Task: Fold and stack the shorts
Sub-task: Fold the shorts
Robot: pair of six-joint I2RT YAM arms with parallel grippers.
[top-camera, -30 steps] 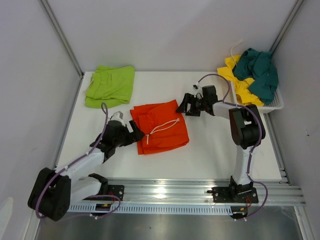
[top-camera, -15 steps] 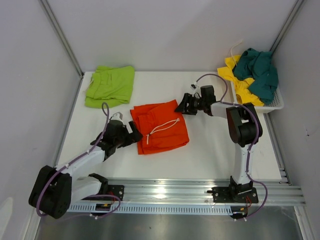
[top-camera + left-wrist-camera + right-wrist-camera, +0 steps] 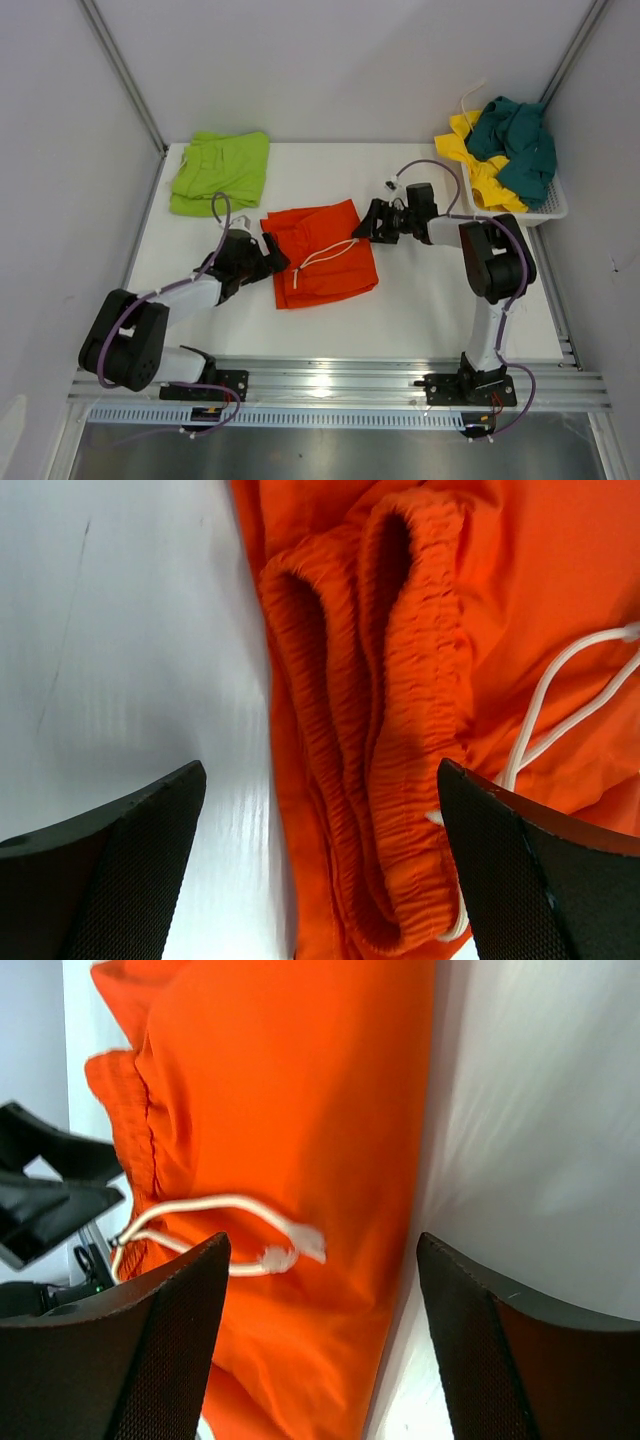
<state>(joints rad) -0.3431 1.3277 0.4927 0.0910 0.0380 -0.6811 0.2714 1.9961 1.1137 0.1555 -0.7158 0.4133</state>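
Note:
The orange shorts (image 3: 322, 255) lie flat in the middle of the table, their white drawstring (image 3: 330, 252) looped on top. My left gripper (image 3: 272, 258) is open at their left edge. In the left wrist view its jaws (image 3: 320, 810) straddle the bunched elastic waistband (image 3: 400, 730). My right gripper (image 3: 368, 222) is open at the upper right corner of the shorts, and its jaws (image 3: 322, 1250) span the orange cloth edge (image 3: 290, 1090) and drawstring ends (image 3: 290, 1240). A lime green pair (image 3: 220, 170) lies folded at the back left.
A white mesh basket (image 3: 548, 210) at the back right holds yellow shorts (image 3: 480, 165) and dark teal shorts (image 3: 520, 145) in a heap. Grey walls close in the table on both sides and at the back.
My left gripper has pushed forward onto the waistband edge of the orange shorts. My right gripper has come slightly nearer at the right corner. The shorts have not moved.

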